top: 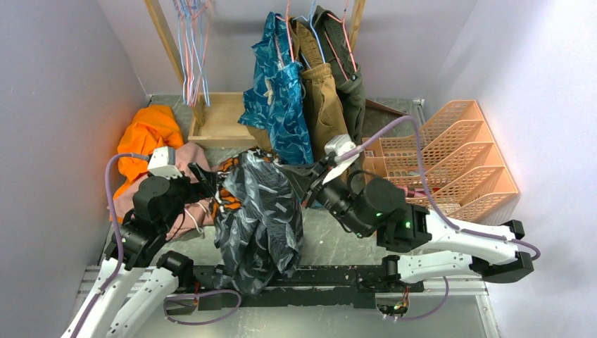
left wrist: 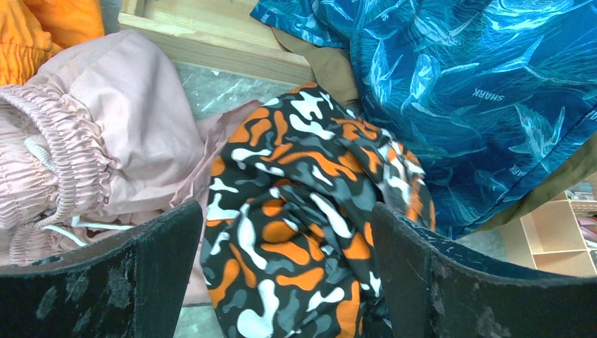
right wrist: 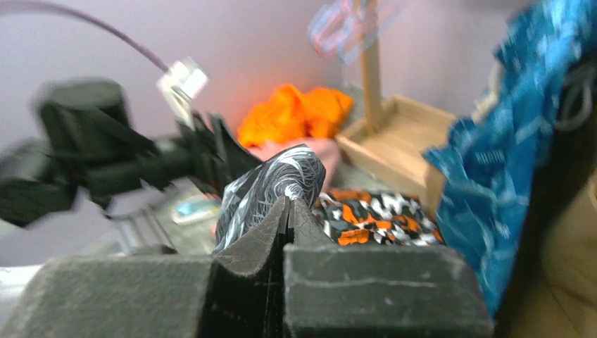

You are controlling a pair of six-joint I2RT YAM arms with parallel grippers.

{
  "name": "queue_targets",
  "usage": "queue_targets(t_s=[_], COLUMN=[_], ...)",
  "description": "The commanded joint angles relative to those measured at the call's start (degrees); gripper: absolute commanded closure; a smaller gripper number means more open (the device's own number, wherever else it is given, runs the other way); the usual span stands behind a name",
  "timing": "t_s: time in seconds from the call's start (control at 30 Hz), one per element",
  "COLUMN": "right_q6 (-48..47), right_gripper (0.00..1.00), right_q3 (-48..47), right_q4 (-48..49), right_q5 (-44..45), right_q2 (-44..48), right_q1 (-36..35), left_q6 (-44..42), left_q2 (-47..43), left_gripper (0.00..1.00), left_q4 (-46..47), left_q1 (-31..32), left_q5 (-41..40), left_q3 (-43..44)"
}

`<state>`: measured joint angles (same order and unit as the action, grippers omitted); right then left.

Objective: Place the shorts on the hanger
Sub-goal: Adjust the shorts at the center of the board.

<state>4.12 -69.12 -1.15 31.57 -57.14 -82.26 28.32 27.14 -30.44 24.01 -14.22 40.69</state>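
1. While the right fingers [right wrist: 271,236] are pressed together, they pinch a fold of the shorts [right wrist: 271,183] right at their tips. The dark, streaky fabric bulges up just beyond them.
2. Seen from above, the shorts hang from that pinch in a long crumpled drape. The lower end reaches the near edge of the bench [top: 331,232] between the two arm bases; whether it rests there cannot be told.
3. Just beside the drape, the left fingers [left wrist: 105,282] stand spread wide and hold nothing. They hover over the blotchy shorts [left wrist: 296,232], with a pink garment [left wrist: 120,141] to one side and the teal shark-print shorts [left wrist: 479,105] to the other.
4. Further out, the hanger [top: 203,70] shows as light-blue wire among the bundle hanging at the left end of the rack. It is well apart from the shorts and neither arm has it.
5. The fabric looks thin, light and limp. From a single pinch it will likely sag, bunch and swing, and it may slide on thin wire.
6. The better hold would be the waistband, one corner per arm, so the cloth spreads flat enough to fold over the hanger's bar. In this crumple neither the waistband nor the drawstring can be made out, so it must first be found.
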Motion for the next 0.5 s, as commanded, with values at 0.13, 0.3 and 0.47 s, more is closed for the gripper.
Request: queue_targets(t_s=[0.13,0.3,0.47], right_q6=[17.1,24.0,19.3], right_gripper=[0.98,0.39,0.26], right_q3=[13.0,13.0,8.5], right_q4=[-23.5,-36.7,-36.9], right_q5=[15.2,11.4,5.0], right_q2=[7.8,15.1,9.3], right_q1=[-0.4,-0.3,-0.3], left_q6=[0.6,0.4,0.1], left_q2=[0.5,0.9,1.0], left_gripper=[0.08,0.08,0.08], left_q4=[-1.1,-0.8,-0.3], left_q1=[0.1,0.0,-0.1], left_q5=[-1.5,-1.0,-0.6], left_q3=[0.6,0.5,0.3])
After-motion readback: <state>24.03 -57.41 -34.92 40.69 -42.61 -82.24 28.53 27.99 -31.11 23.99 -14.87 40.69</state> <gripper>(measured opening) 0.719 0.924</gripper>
